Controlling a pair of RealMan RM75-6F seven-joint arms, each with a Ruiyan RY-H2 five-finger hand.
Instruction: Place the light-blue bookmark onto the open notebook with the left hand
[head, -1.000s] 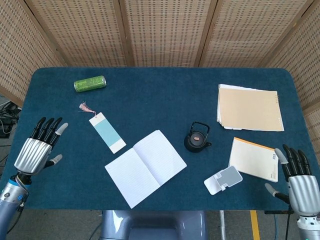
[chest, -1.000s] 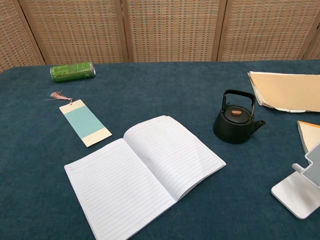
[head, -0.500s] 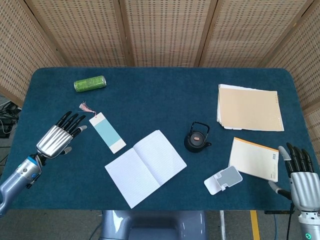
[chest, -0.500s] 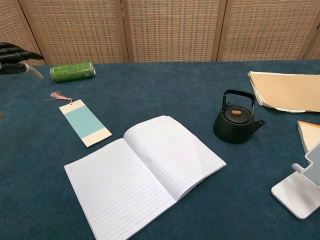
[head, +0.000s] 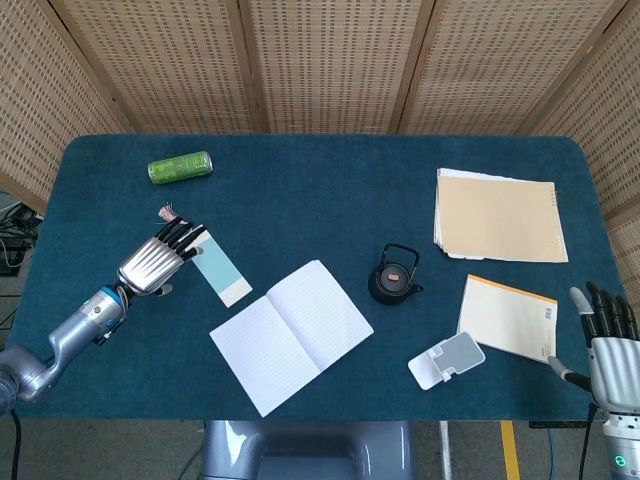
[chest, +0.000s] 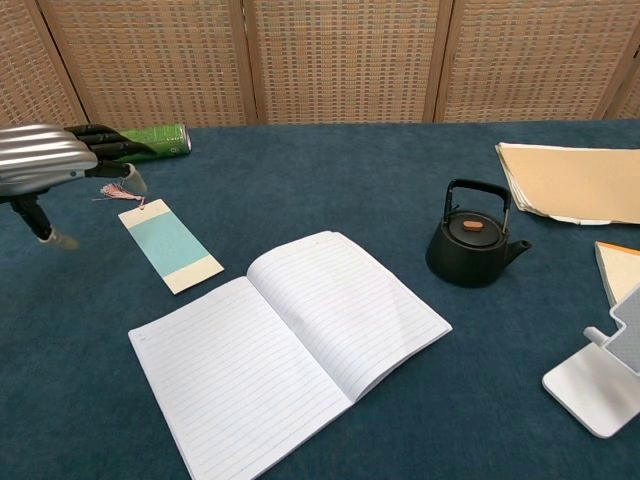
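The light-blue bookmark (head: 214, 265) is lying flat on the table (head: 300, 190), just left of the open notebook (head: 290, 335), its tassel (head: 171, 213) pointing away. The left hand (head: 158, 263) is being held spread and empty over the tasselled end. The thin card is best pinched at an edge, so that sliding is avoided.

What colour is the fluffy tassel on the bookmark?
Pink. The tassel shows best in the chest view, at the far end of the bookmark.
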